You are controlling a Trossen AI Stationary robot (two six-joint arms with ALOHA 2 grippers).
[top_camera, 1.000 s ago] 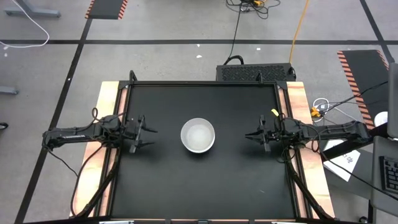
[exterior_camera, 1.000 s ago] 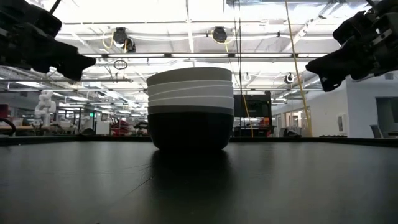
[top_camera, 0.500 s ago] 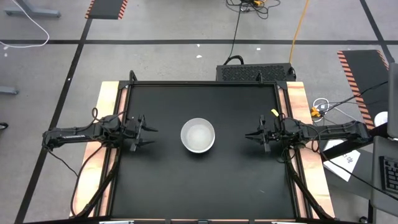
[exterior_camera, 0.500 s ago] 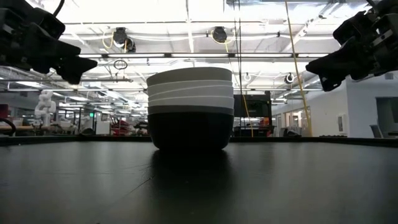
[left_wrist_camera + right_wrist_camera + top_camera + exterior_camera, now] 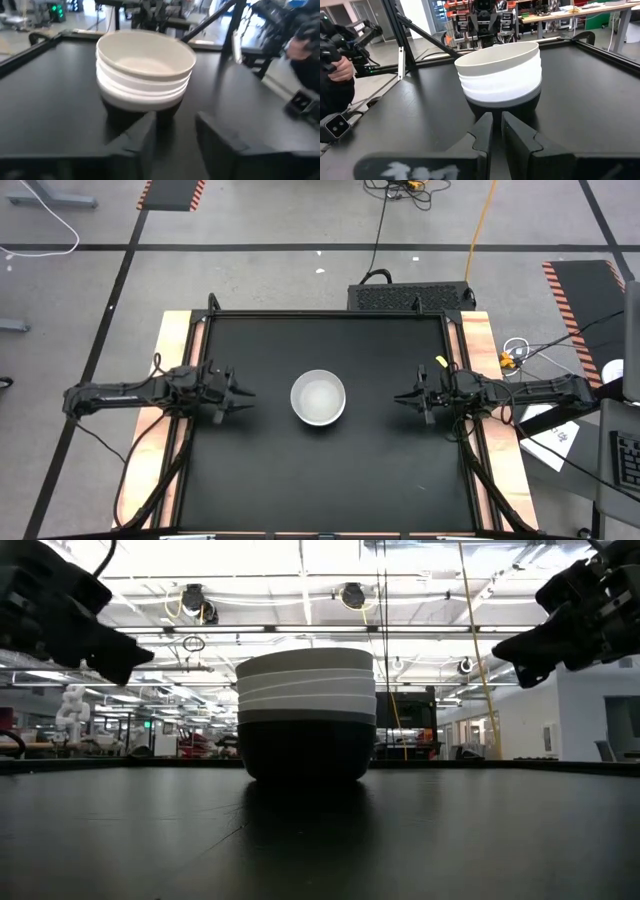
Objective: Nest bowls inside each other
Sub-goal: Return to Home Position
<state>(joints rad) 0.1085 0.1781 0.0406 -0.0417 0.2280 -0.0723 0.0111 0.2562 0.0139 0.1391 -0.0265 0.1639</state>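
Note:
The bowls [image 5: 318, 397] stand nested in one stack at the middle of the black table. A white bowl [image 5: 145, 55] is on top, with white rims and a grey band below it. A black bowl [image 5: 306, 750] at the bottom rests on the table by its base. My left gripper [image 5: 247, 400] hovers near the table's left edge, pointing level at the stack, open and with nothing between its fingers [image 5: 145, 135]. My right gripper [image 5: 398, 399] hovers near the right edge, shut, pointing level at the stack [image 5: 500, 75].
Bare black table top [image 5: 330, 480] lies all round the stack, framed by raised rails [image 5: 185, 380]. Beyond the table's edges a person's hand [image 5: 340, 70] shows in the right wrist view and another hand [image 5: 300, 45] in the left wrist view.
My left gripper has narrowed the gap between its fingers by part of its width, rolled slightly and dipped a little at the tips, staying near the left edge. The bowls and my right gripper have kept still.

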